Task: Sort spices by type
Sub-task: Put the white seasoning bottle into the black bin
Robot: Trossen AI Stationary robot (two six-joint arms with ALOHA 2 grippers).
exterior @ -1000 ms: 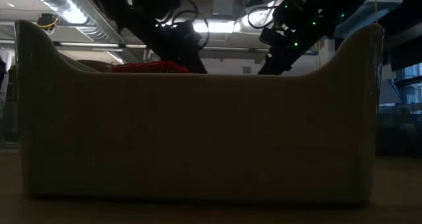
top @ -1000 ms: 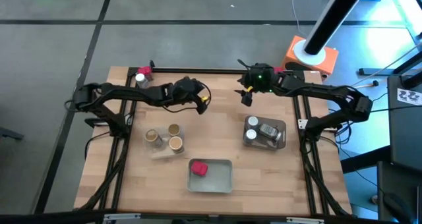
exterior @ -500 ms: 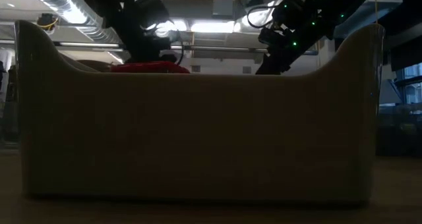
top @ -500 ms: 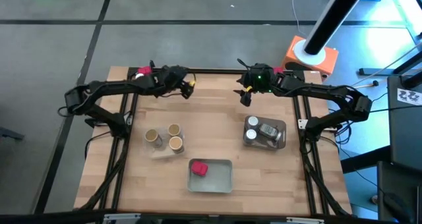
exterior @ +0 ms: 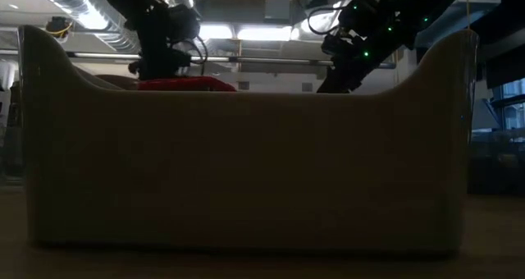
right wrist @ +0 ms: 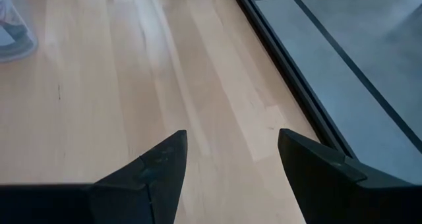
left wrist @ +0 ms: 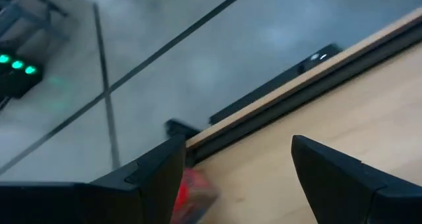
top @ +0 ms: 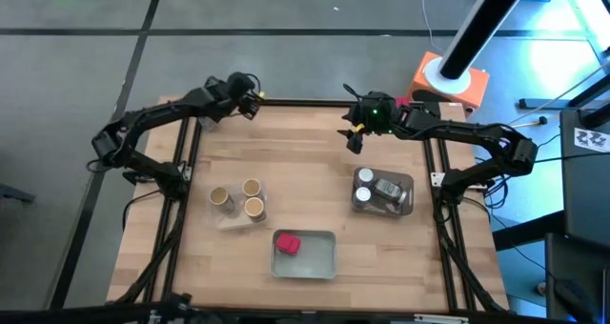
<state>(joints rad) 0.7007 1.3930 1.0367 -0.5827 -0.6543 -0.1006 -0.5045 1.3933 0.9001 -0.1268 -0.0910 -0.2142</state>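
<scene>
Left gripper (top: 250,97) was moving at the table's (top: 315,172) 11 o'clock corner, fingers spread, empty, over a red packet (left wrist: 192,192). Right gripper (top: 355,141) waited at 12 o'clock, released. Risk judged: packet near the edge could be nudged off.

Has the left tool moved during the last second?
Yes. The left tool moved from over the bare table beyond the cork jars toward the table's far left corner.

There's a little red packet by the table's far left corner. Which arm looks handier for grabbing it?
Left. The left gripper hangs open near that far left corner, with the red packet showing just beyond its fingers. The right gripper waits over mid-table.
</scene>
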